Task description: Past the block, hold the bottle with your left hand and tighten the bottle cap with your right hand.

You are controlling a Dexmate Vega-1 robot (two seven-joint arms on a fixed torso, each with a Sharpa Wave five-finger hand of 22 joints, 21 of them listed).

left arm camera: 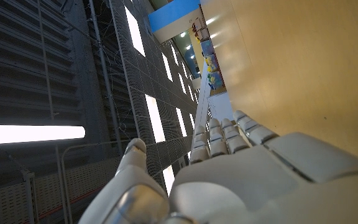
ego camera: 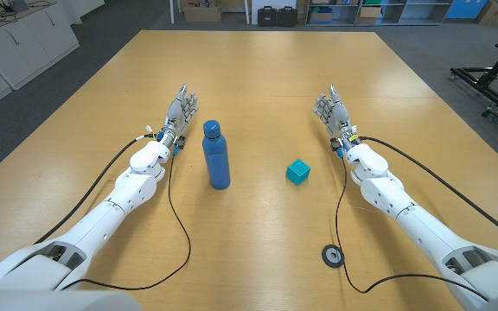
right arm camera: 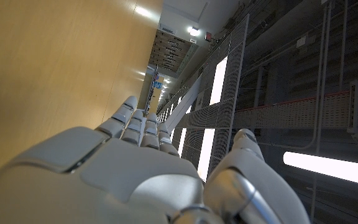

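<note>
**Blue bottle upright, both hands empty**

Blue metal bottle (ego camera: pixel 216 155), one, stands capped on the wooden tabletop (ego camera: pixel 258 78), just beside the left robot hand (ego camera: pixel 180 112). One teal block (ego camera: pixel 297 171) sits between the bottle and the right robot hand (ego camera: pixel 331 111). Both hands hold nothing, fingers extended. One black ring (ego camera: pixel 333 255) lies near the front edge. No label is readable.

You have bare table (ego camera: pixel 258 78) across the upper half of the frame. At centre, the bottle (ego camera: pixel 216 155) stands just beside your left hand (ego camera: pixel 180 112). The block (ego camera: pixel 297 171) sits between bottle and right hand (ego camera: pixel 331 111), with open gaps either side. A small black ring (ego camera: pixel 332 255) lies lower right.
</note>
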